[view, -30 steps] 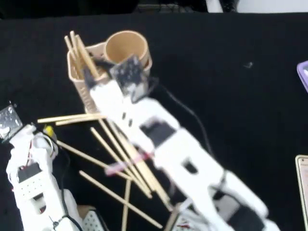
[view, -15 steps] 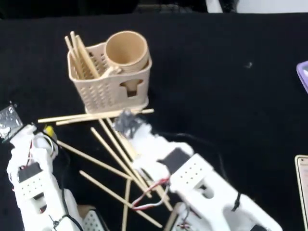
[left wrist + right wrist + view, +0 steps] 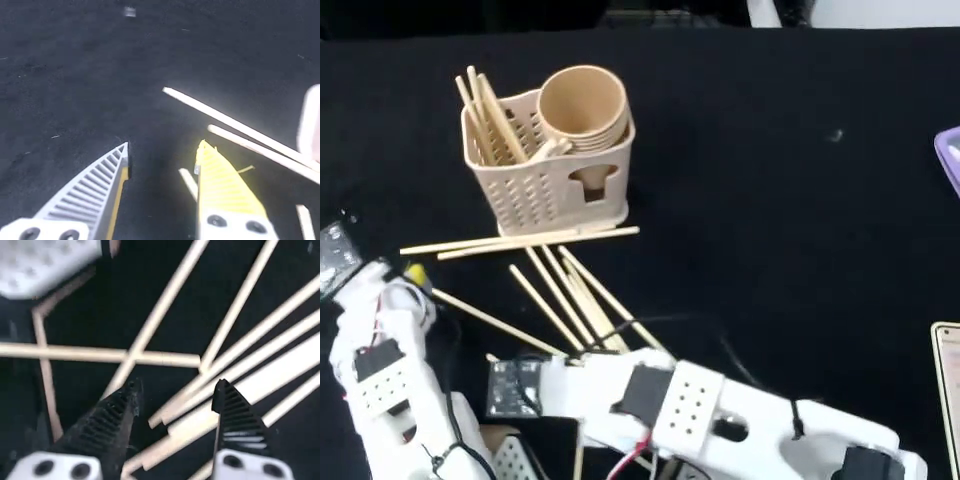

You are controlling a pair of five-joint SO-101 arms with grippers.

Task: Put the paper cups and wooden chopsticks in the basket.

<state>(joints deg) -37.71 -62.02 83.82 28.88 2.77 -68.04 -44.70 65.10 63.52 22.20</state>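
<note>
Robotics lab bench, black-clothed table (image 3: 800, 200) (two white arms (image 3: 720, 425))

The tabletop (image 3: 800, 200) is plain black. The basket (image 3: 545, 195) is cream, its walls dotted with rows of small holes. The paper cups (image 3: 582, 100) are tan, and the wooden chopsticks (image 3: 520, 240) are pale bare wood. The left arm (image 3: 390, 390) and right arm (image 3: 720, 415) are white. The left tool (image 3: 164, 147) has one ribbed grey side and one ribbed yellow side; the right tool (image 3: 177, 387) is ribbed black. A purple thing (image 3: 950, 155) shows at the edge.
</note>
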